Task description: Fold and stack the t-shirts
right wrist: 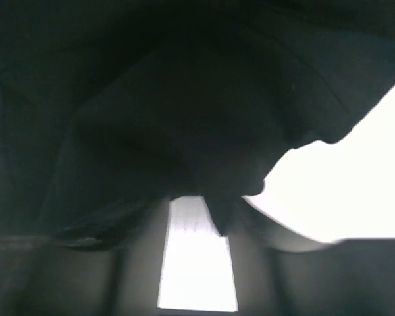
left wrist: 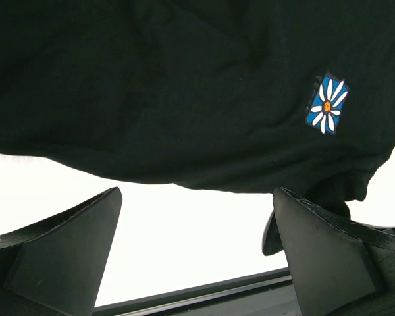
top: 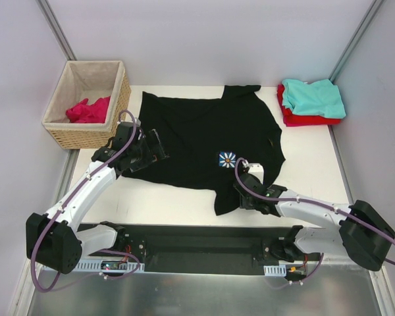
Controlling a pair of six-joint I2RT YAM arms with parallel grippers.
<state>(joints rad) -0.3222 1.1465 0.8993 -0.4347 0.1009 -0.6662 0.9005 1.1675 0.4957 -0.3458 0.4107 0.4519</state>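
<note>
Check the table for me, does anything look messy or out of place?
The black t-shirt lies crooked, its near sleeve bunched up at the right pincer. A magenta t-shirt sits crumpled in the basket, unlike the teal t-shirt and red t-shirt, which are folded in a stack.
</note>
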